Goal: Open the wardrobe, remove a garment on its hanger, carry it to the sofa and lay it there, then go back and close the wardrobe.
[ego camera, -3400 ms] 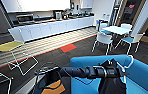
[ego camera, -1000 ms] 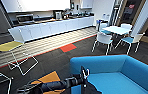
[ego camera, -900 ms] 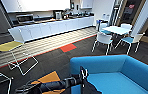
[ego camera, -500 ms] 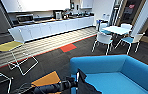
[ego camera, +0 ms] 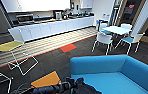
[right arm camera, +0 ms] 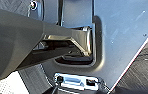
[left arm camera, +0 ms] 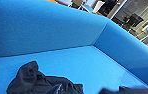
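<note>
Head view: my left arm point(ego camera: 52, 88) reaches in low toward the sofa point(ego camera: 130, 72), w/ the garment point(ego camera: 86, 89), black, bunched at the seat's near edge. Left wrist view: garment lies crumpled on the blue seat cushion, touching it, sofa back and arm rising behind; can't tell if my left fingers are apart or together. Right wrist view: robot body panels close up, right gripper state can't be told.

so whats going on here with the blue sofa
The robot stands right at the blue sofa, its left arm reaching in over the seat's front edge. The black garment lies crumpled on the seat cushion. White chairs and a table stand on the dark floor beyond the sofa, with a kitchen counter along the far wall.
</note>
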You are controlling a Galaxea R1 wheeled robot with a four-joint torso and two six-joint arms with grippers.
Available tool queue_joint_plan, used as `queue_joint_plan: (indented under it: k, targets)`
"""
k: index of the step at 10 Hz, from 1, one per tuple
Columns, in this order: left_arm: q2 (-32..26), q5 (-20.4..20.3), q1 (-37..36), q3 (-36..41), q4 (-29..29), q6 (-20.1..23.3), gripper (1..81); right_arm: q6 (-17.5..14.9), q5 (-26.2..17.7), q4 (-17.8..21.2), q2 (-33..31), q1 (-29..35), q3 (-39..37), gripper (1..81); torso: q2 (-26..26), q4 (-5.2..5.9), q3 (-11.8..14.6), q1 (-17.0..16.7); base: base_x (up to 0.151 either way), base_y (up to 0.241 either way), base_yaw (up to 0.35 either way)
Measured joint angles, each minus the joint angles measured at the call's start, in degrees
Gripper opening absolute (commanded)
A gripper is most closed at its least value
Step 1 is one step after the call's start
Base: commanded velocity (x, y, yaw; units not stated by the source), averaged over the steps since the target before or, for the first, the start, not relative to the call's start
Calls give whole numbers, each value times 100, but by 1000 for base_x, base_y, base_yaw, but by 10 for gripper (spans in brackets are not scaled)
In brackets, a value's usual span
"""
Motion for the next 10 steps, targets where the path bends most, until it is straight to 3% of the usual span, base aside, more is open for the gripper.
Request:
queue_joint_plan:
  k: [3, 7, 10]
  targets:
    - [-33, 529, 68, 467, 212, 1, 811, 0, 20, 0, 0, 0, -2, 811, 0, 0, 0, 0, 0, 0, 0]
    - [-573, 683, 752, 496, 269, 1, 811, 0, 43, 0, 0, -2, -2, 811, 0, 0, 0, 0, 0, 0, 0]
    - [-973, 722, 1659, 450, 280, 12, 811, 0, 91, 0, 0, -16, -7, 811, 0, 0, 0, 0, 0, 0, 0]
